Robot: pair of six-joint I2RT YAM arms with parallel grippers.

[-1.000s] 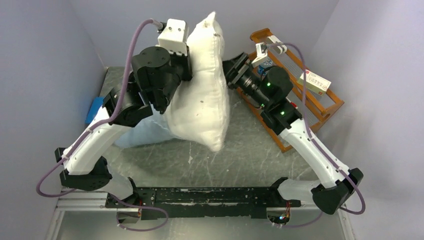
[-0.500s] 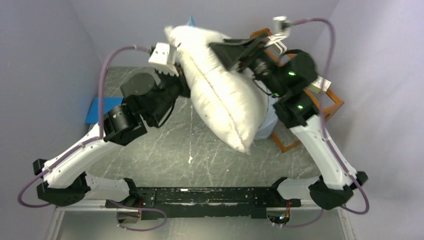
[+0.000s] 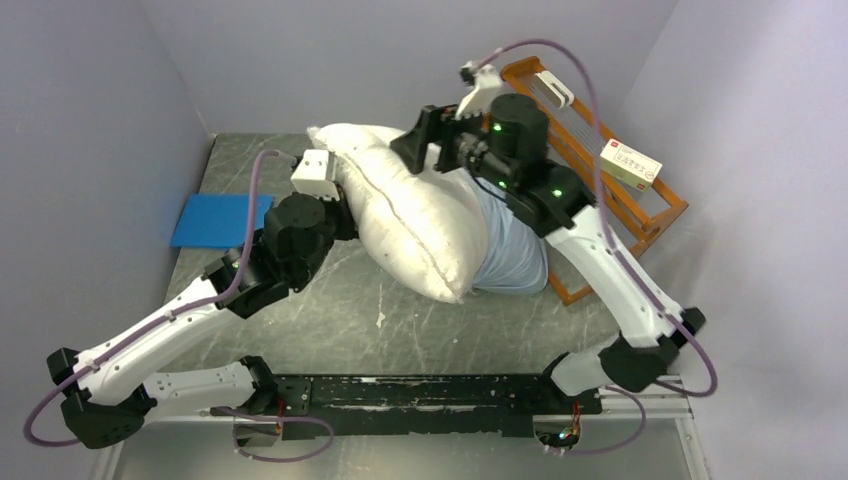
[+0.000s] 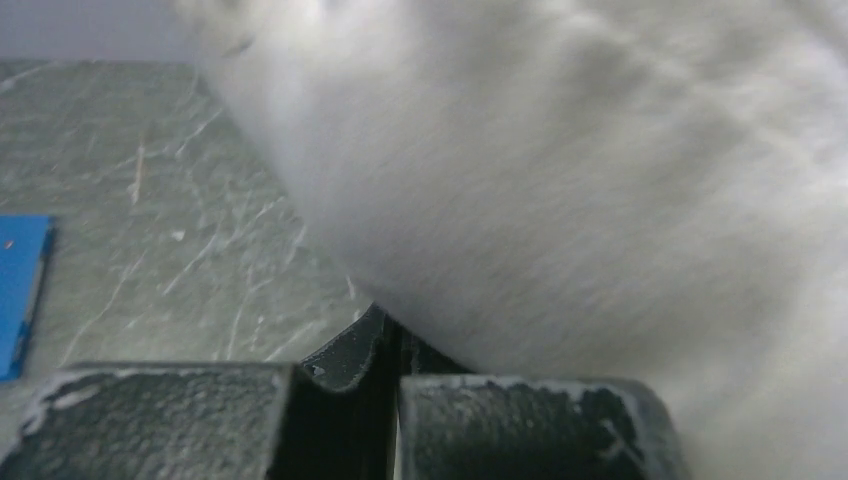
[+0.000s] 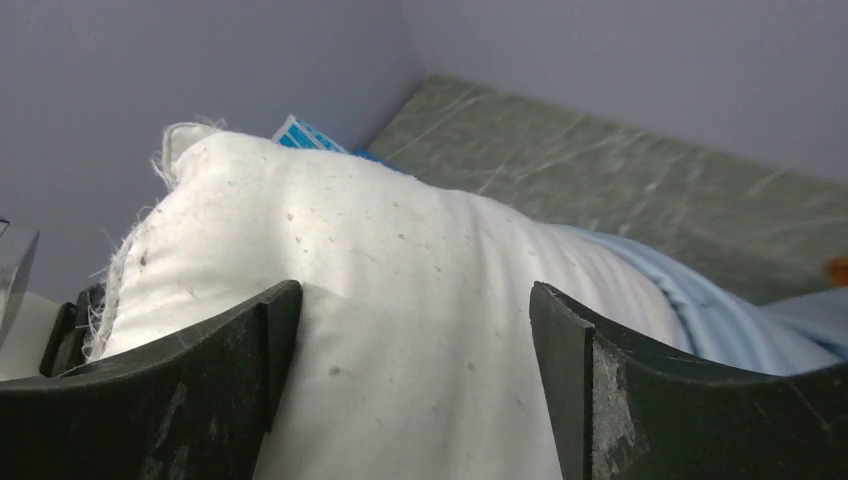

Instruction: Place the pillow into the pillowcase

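Note:
The white pillow [image 3: 410,215] hangs slanted above the table, its right side over the pale blue pillowcase [image 3: 510,250]. My left gripper [image 3: 342,212] is at the pillow's left edge. In the left wrist view its fingers [image 4: 385,325] are shut together, tips pinched into the pillow's [image 4: 600,180] underside. My right gripper [image 3: 415,150] sits on the pillow's far end. In the right wrist view its jaws [image 5: 412,295] stand wide astride the pillow [image 5: 400,230], whose bulge fills the gap, with the pillowcase [image 5: 720,320] just beyond.
A bright blue mat [image 3: 220,218] lies flat at the table's left edge. A wooden rack [image 3: 640,210] stands at the back right with a white box [image 3: 630,163] on it. Grey walls close in on three sides. Bare table [image 3: 380,330] stretches in front of the pillow.
The pillow, held upright in the air a second ago, has swung lower but is still held up. Both arms came lower, and the right gripper turned over its far end.

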